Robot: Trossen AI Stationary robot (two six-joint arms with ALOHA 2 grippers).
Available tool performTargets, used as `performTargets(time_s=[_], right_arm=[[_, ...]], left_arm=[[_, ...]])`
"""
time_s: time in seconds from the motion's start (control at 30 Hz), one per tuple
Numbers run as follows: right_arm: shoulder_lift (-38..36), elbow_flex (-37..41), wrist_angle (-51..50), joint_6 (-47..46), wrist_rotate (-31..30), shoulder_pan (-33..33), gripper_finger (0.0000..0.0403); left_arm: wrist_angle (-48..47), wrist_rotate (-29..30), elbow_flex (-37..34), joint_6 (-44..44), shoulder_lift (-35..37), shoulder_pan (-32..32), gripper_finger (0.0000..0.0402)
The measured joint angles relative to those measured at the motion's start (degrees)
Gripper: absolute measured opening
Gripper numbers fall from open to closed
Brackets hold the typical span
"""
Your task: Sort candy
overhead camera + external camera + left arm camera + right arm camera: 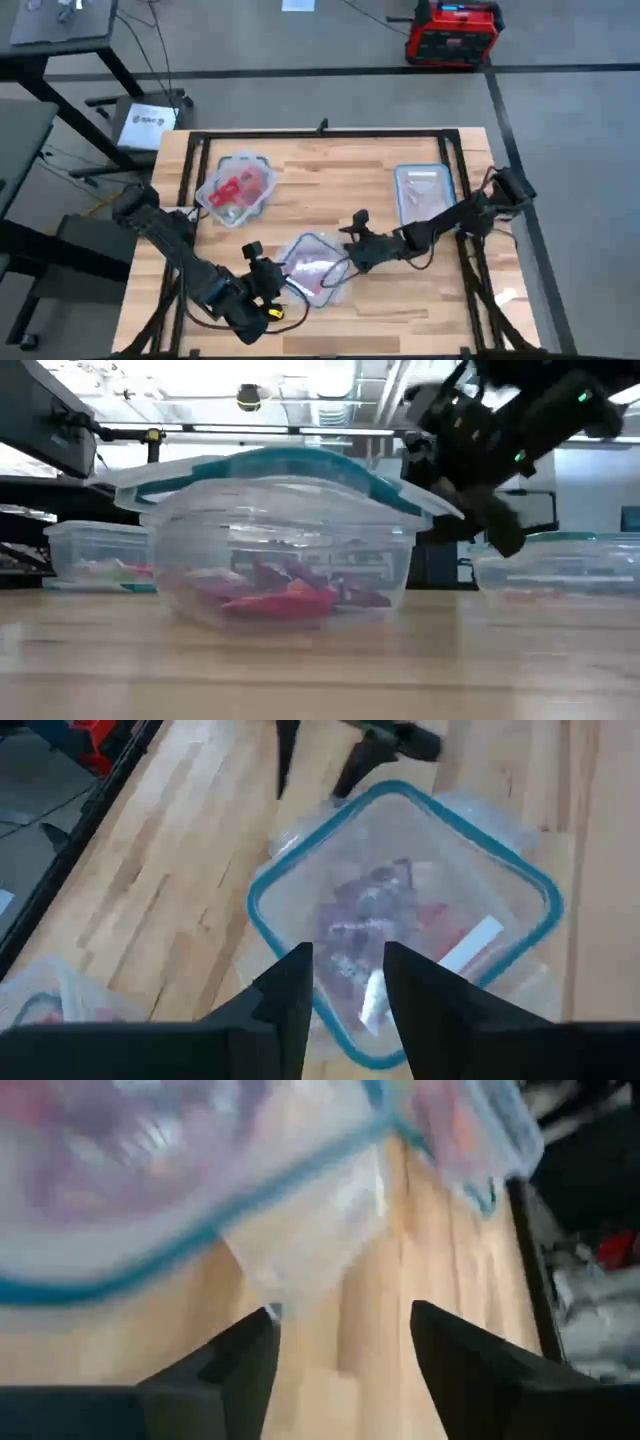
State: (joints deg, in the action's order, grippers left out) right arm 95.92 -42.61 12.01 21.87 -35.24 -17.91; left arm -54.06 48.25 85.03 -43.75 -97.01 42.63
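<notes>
The candy (312, 268) in play lies in the clear tub (322, 243) near the middle of the desk's (330, 190) front edge, a low heap of red, pink and purple wrapped pieces on the tub floor; the low view shows them under a lid (270, 465) that sits tilted over the rim. More candy shows in the tub toward the desk's back-left corner (238, 188), and a third tub (423, 190) stands toward the back-right. The right gripper (352, 238) hangs just beside the middle tub on the side facing the desk's right edge, its jaws apart and holding nothing; its wrist view shows only bare wood between the two fingers (215, 1370), with the tub's blue rim just beyond. The left gripper (262, 272) sits at the tub's opposite side, toward the front-left corner, jaws part open and empty, pointing straight over the tub. From both sets of jaws the candy lies inward and downward, across the rim. The two arms look about equally near, though the left gripper appears better lined up over the pieces. The heap has no clear long axis; which piece comes first cannot be told.
</notes>
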Motion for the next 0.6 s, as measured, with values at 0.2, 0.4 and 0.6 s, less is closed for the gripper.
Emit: performTargets(time_s=[0.2,0.4,0.6], right_arm=[[-0.66,0.0,-3.31,1.02,-4.73,-0.55,0.0214],[-7.0,-1.57,-19.26,-9.39,-6.22,-5.59,0.0214],[-12.99,0.78,-17.97,-28.69,3.88,-10.52,0.0214]], left_arm=[[0.0,-0.12,0.0,-0.61,0.0,0.02,0.011],[-0.14,-0.35,0.09,-8.68,-0.34,1.09,0.011],[-1.68,2.1,0.07,-13.32,-1.5,3.29,0.011]])
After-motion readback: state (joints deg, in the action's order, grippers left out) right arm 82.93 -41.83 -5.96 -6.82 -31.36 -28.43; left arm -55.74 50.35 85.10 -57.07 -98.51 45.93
